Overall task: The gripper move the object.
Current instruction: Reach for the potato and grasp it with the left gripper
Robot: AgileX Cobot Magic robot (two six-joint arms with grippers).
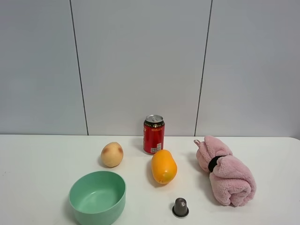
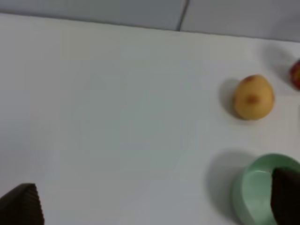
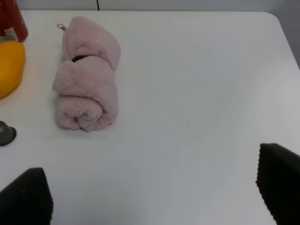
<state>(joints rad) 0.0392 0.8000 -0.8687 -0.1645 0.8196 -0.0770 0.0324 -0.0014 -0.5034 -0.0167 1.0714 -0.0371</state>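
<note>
We are seeing the peach (image 2: 253,97) lying on the white surface (image 2: 117,117), well ahead of the left pincer (image 2: 152,206) and untouched. That pincer is hanging wide and empty, one finger (image 2: 286,201) overlapping the green bowl (image 2: 241,185), which is sitting nearer to it than the peach. The right pincer (image 3: 152,197) is also gaping wide and holding nothing. The rolled pink towel (image 3: 86,89) is lying ahead of it, with the orange fruit (image 3: 9,65) and red can (image 3: 11,21) beyond.

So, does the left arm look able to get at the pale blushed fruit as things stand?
Probably yes. The left gripper is open, and the pale fruit stands alone on bare table, apart from the green bowl and the orange fruit. Nothing lies across the approach.
</note>
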